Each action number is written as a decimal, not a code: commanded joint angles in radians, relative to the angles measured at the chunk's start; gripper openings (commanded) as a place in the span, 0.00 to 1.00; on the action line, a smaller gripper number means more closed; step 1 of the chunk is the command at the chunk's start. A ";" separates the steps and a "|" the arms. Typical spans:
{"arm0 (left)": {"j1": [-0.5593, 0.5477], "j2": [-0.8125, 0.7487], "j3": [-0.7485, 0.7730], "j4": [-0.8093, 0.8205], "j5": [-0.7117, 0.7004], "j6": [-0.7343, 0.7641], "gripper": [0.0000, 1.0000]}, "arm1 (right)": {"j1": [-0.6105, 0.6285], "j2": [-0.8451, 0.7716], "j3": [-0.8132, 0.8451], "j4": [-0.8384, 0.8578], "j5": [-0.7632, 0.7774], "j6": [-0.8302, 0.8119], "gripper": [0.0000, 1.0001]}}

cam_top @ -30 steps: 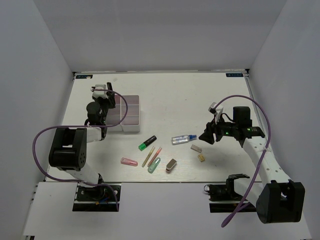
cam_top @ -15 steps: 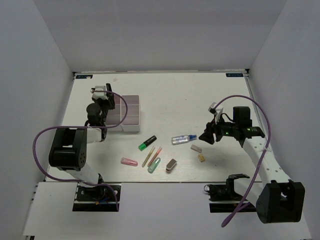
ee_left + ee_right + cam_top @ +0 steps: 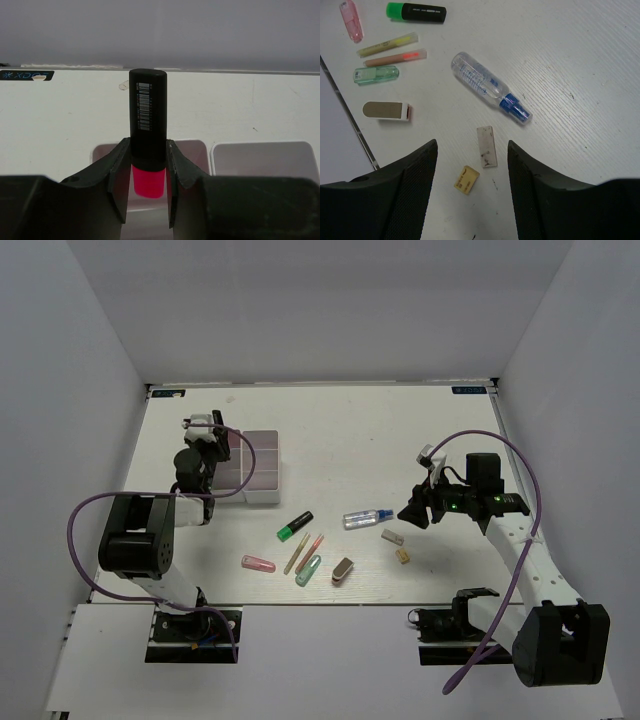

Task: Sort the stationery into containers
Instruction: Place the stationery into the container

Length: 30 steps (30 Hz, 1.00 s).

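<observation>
My left gripper [image 3: 205, 430] hovers at the far left edge of the white organizer box [image 3: 262, 465]. It is shut on a black highlighter with a pink cap [image 3: 148, 115], held upright above the box's compartments [image 3: 265, 160]. My right gripper [image 3: 415, 512] is open and empty above the table. Between its fingers I see a grey block [image 3: 486, 146] and a tan block [image 3: 467, 180]. Beyond them lie the clear blue-capped bottle [image 3: 487, 86], green highlighter [image 3: 417, 12], pink capsule [image 3: 351, 20], yellow pen [image 3: 387, 44], pink pen [image 3: 395, 57] and teal tube [image 3: 376, 74].
A brown-and-white block [image 3: 386, 110] lies left of the grey block; it also shows in the top view [image 3: 343, 570]. The loose items sit in a cluster between the two arms near the table's front edge [image 3: 300, 602]. White walls enclose the table.
The left gripper has shifted very slightly toward the near side with the highlighter in it. The right arm and the loose items have not moved.
</observation>
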 commanded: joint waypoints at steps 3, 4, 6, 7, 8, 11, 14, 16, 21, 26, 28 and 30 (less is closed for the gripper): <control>-0.005 -0.028 -0.033 0.026 -0.013 0.004 0.26 | -0.001 -0.002 0.020 -0.012 -0.021 -0.017 0.61; -0.005 -0.033 -0.036 0.025 -0.013 0.006 0.28 | 0.000 -0.004 0.020 -0.013 -0.022 -0.017 0.62; -0.005 -0.043 -0.038 0.017 -0.013 0.006 0.31 | -0.004 -0.005 0.019 -0.016 -0.021 -0.015 0.62; -0.007 -0.046 -0.036 0.014 -0.012 0.006 0.34 | -0.004 -0.001 0.022 -0.015 -0.022 -0.017 0.62; -0.005 -0.051 -0.036 0.008 -0.012 0.004 0.38 | -0.004 -0.004 0.020 -0.015 -0.021 -0.018 0.62; -0.008 -0.071 -0.027 -0.014 -0.015 0.008 0.47 | -0.004 -0.007 0.022 -0.017 -0.024 -0.017 0.62; -0.011 -0.097 -0.029 -0.034 -0.015 0.008 0.59 | -0.003 -0.011 0.020 -0.018 -0.022 -0.021 0.62; -0.011 -0.114 -0.029 -0.052 -0.022 0.015 0.62 | -0.004 -0.013 0.019 -0.020 -0.022 -0.020 0.62; -0.020 -0.167 -0.015 -0.107 -0.027 0.026 0.73 | -0.004 -0.019 0.020 -0.023 -0.027 -0.021 0.62; -0.043 -0.333 0.042 -0.360 -0.090 0.020 0.63 | -0.003 -0.028 0.020 -0.026 -0.028 -0.023 0.62; -0.100 -0.424 0.100 -0.679 -0.087 0.012 0.49 | -0.003 -0.028 0.025 -0.023 -0.025 -0.020 0.62; -0.154 -0.459 0.294 -1.027 -0.044 -0.031 0.25 | -0.003 -0.019 0.035 -0.069 -0.038 -0.040 0.26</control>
